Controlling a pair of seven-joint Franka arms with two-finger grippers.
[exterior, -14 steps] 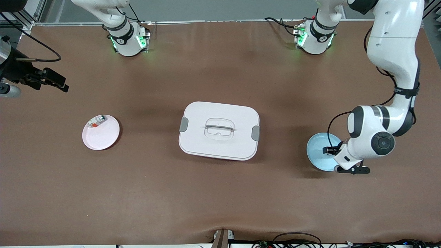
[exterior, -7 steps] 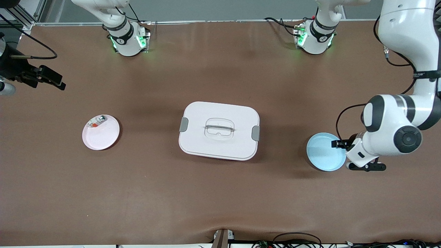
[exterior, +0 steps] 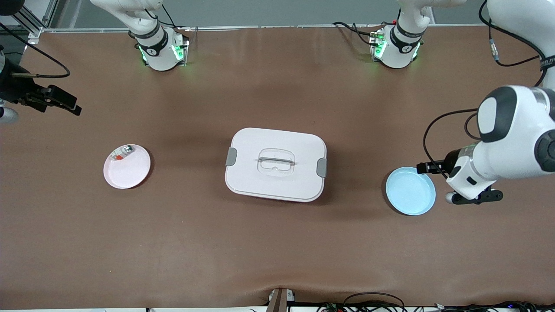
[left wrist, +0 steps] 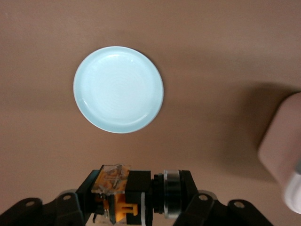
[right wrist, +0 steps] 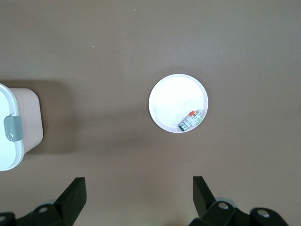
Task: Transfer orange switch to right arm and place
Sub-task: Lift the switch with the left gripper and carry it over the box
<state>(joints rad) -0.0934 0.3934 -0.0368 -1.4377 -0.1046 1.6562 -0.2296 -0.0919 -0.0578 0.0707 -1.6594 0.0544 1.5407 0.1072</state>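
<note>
Currently: orange switch point(left wrist: 123, 192) pinched in left pincer point(left wrist: 136, 207) above worktop point(exterior: 277, 242) beside blue plate point(exterior: 410, 191). Right pincer point(right wrist: 138, 195) spread, waiting off to the side of pink plate point(right wrist: 178, 102). Risk: tiny part slipping or twisting during handover.

The lidded box point(exterior: 275, 164) sits mid-surface; one plate point(exterior: 410, 191) lies toward the left arm's end, another plate point(exterior: 127, 166), carrying a small item point(exterior: 122, 153), toward the right arm's end.

orange switch point(left wrist: 134, 192): black block, orange patches, clear cap, lying sideways
held by: left gripper point(left wrist: 136, 207), clamped, in the air
right arm point(exterior: 130, 17): waiting
</note>
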